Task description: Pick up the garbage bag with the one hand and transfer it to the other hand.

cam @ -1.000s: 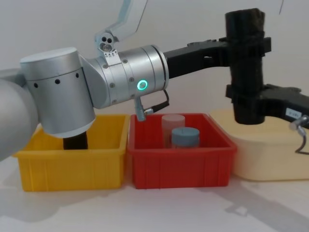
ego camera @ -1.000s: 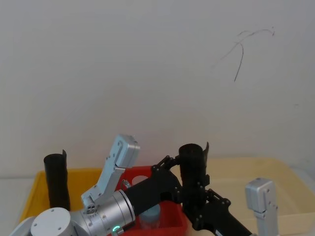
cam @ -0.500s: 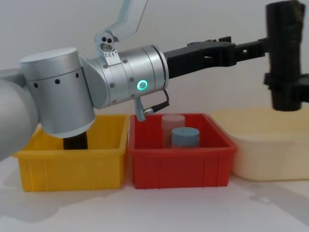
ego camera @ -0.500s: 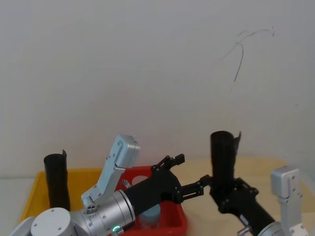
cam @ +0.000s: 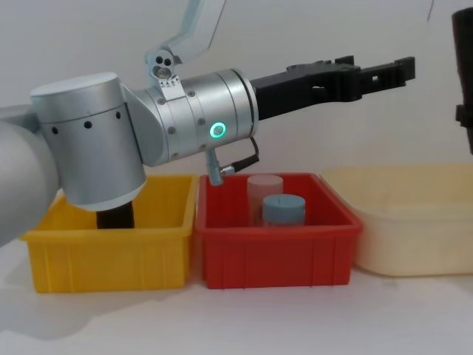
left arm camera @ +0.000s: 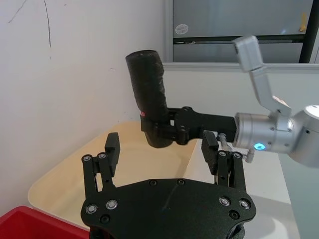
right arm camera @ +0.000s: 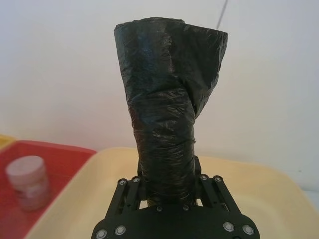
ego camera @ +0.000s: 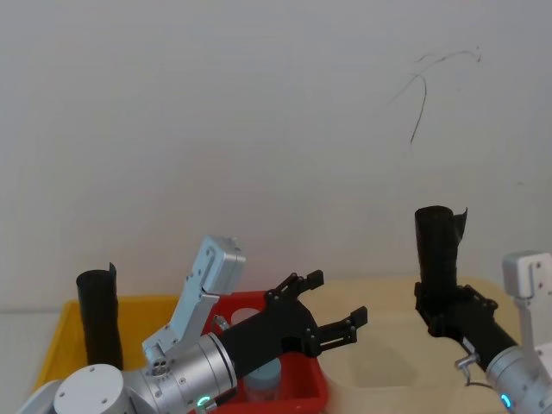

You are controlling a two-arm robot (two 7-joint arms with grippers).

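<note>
The garbage bag (ego camera: 438,254) is a black wrinkled roll held upright above the cream tub (ego camera: 379,345). My right gripper (ego camera: 444,306) is shut on its lower part; the wrinkled roll (right arm camera: 167,129) rises from between the right gripper's fingers (right arm camera: 167,181). In the chest view the bag (cam: 464,66) shows at the right edge. My left gripper (ego camera: 335,297), on its silver wrist with the green ring light, stands open and holds nothing, left of the bag. From the left wrist the bag (left arm camera: 148,94) is a little beyond the open left gripper (left arm camera: 160,147), held by the right gripper (left arm camera: 164,132).
A second black roll (ego camera: 99,315) stands in the yellow bin (cam: 111,255). The red bin (cam: 273,259) in the middle holds two small lidded containers (cam: 284,210). The cream tub (cam: 414,229) sits at the right, under the held bag.
One second ago both grippers were on the bag. My left gripper let go and stayed put; my right gripper carried the bag off to the right.
</note>
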